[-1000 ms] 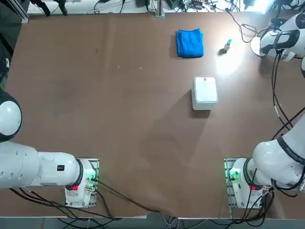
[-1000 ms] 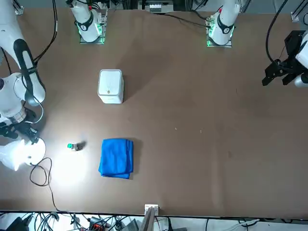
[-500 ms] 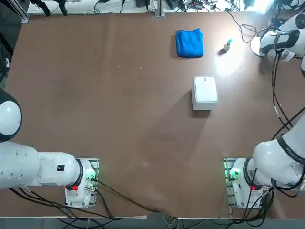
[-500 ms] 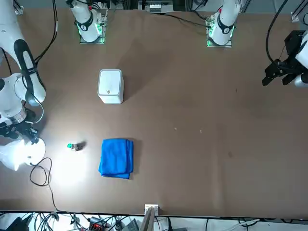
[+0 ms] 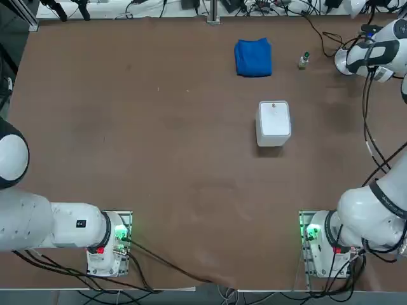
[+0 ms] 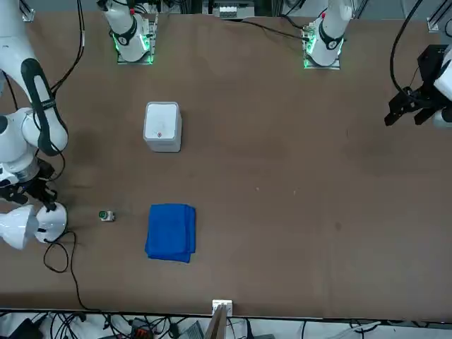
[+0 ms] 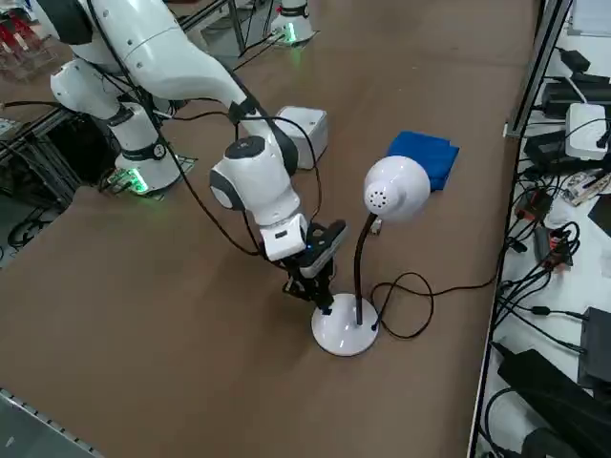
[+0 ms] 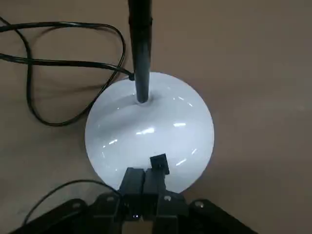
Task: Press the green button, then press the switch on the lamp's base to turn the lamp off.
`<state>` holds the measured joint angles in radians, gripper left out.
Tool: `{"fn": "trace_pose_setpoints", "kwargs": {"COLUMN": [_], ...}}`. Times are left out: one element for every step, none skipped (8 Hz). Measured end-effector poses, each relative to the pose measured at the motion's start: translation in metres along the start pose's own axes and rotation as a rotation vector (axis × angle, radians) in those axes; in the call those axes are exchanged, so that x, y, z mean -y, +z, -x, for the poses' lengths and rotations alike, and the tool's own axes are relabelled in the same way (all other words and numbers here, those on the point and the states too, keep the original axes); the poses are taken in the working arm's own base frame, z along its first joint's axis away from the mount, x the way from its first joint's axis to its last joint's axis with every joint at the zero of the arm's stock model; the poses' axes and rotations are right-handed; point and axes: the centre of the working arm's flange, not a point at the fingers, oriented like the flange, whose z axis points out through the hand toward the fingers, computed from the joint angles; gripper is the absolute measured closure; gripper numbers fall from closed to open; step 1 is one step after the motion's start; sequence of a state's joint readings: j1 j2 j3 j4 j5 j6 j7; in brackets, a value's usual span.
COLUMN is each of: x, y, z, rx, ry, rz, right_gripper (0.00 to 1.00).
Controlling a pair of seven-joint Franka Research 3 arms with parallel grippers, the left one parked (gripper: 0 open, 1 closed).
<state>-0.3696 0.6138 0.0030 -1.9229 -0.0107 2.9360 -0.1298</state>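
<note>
See right gripper (image 8: 145, 172) closed tight, gripping nothing, just at the switch (image 8: 159, 163) on the round base (image 8: 146, 124), far right on the table. See lamp head (image 7: 393, 189) unlit; likely pressed enough. Ease straight up, avoid a second click, don't drag the base or bump the stem (image 8: 141, 53).
</note>
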Motion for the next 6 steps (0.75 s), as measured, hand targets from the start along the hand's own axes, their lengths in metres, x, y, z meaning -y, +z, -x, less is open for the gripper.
{"fn": "trace_pose_setpoints", "kwargs": {"x": [-0.001,-0.001,0.0,0.002,0.007,0.011], "y": [0.001,0.002,0.002,0.001,-0.002,-0.01], "z": [0.001,0.001,0.0,-0.001,-0.004,-0.009], "rx": [-0.002,-0.008,-0.01,-0.011,0.003,0.039], "ry": [0.012,0.023,0.033,0.04,0.041,0.045], "rz": [0.0,0.001,0.0,-0.003,-0.011,-0.021], "right_gripper": [0.99,0.99,0.99,0.99,0.99,0.99]}}
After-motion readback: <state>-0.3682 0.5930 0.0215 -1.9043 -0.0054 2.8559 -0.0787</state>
